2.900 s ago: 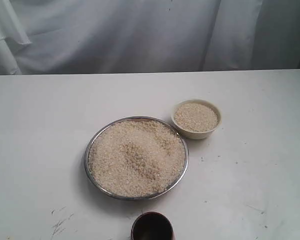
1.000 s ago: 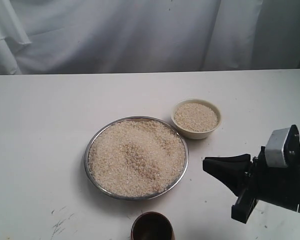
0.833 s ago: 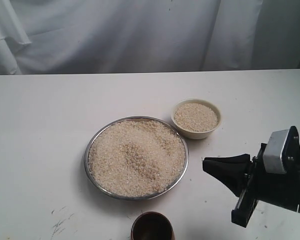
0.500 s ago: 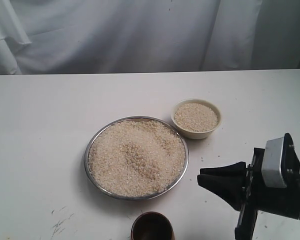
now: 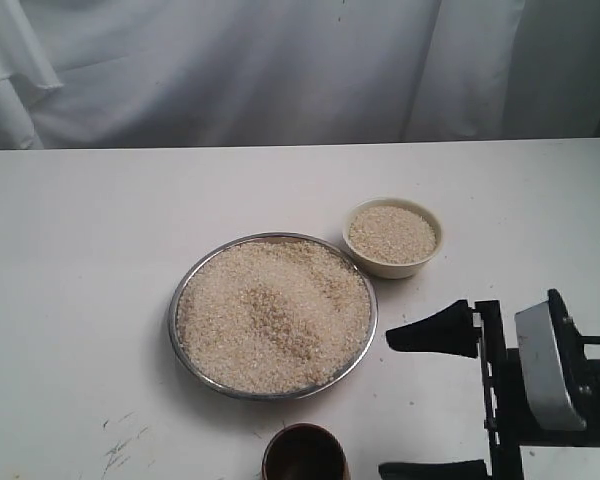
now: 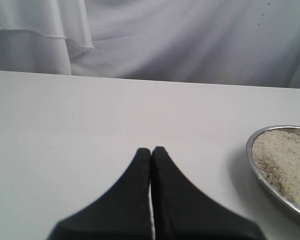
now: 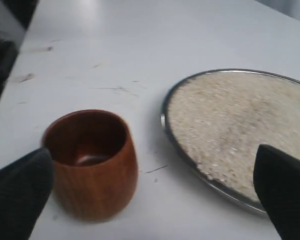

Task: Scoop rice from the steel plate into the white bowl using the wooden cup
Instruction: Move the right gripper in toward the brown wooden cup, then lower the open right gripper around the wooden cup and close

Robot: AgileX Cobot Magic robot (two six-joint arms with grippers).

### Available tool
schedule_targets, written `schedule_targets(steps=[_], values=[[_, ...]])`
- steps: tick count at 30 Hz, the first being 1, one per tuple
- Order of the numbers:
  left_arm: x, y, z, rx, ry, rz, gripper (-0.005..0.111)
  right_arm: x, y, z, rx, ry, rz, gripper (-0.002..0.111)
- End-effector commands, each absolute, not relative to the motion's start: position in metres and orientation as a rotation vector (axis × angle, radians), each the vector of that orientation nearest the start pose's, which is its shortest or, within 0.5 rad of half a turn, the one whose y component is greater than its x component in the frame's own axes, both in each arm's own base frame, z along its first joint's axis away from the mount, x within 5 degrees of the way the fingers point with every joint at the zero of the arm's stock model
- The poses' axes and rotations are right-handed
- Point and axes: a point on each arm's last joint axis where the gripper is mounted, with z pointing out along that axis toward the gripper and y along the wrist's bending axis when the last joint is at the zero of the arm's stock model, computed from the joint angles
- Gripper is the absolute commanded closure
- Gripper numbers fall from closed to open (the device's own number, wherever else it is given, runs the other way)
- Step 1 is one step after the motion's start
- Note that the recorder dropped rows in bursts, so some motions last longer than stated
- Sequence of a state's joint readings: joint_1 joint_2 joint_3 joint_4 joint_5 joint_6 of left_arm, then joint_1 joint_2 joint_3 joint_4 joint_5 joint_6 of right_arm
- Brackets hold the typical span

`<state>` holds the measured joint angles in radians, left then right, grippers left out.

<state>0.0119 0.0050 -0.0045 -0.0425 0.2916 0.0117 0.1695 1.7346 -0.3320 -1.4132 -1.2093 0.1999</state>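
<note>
Rice (image 5: 272,315) heaps the steel plate (image 5: 171,312). The white bowl (image 5: 392,237), also holding rice, sits just beside its far right rim. The wooden cup (image 5: 304,455) stands upright on the counter (image 5: 80,250) nearer than the plate, cut off in the exterior view and whole in the right wrist view. Right of it the right claw (image 5: 432,400) gapes empty. The left claw (image 6: 151,151), seen only from its own wrist, is clenched on nothing.

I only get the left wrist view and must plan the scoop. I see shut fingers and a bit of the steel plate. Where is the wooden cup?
Observer: The wooden cup stands upright at the table's near edge, in front of the steel plate.
Operator: Has the right gripper got it?
Observer: No; the right gripper is open, to the cup's right, not touching it.
Operator: And the white bowl?
Observer: The white bowl sits behind the plate's right side, with rice in it.
</note>
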Motion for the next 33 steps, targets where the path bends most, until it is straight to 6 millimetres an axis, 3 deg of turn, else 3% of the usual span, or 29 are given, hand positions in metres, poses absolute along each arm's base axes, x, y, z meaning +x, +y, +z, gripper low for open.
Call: schedule_targets(steps=[1,6,16,33], values=[[0.055,-0.001,0.187,-0.03,1.768,-0.027,0.107,0.18,0.118,0.137,-1.598,1.331,1.051,0.003],[0.055,-0.001,0.187,-0.03,1.768,-0.027,0.107,0.198,0.12,0.138,-1.667,1.329,1.078,0.003],[0.055,-0.001,0.187,-0.03,1.768,-0.027,0.107,0.206,0.124,0.1,-1.606,1.436,1.191,0.003],[0.055,-0.001,0.187,-0.03,1.768,-0.027,0.107,0.191,0.16,0.103,-1.635,1.371,1.235,0.003]])
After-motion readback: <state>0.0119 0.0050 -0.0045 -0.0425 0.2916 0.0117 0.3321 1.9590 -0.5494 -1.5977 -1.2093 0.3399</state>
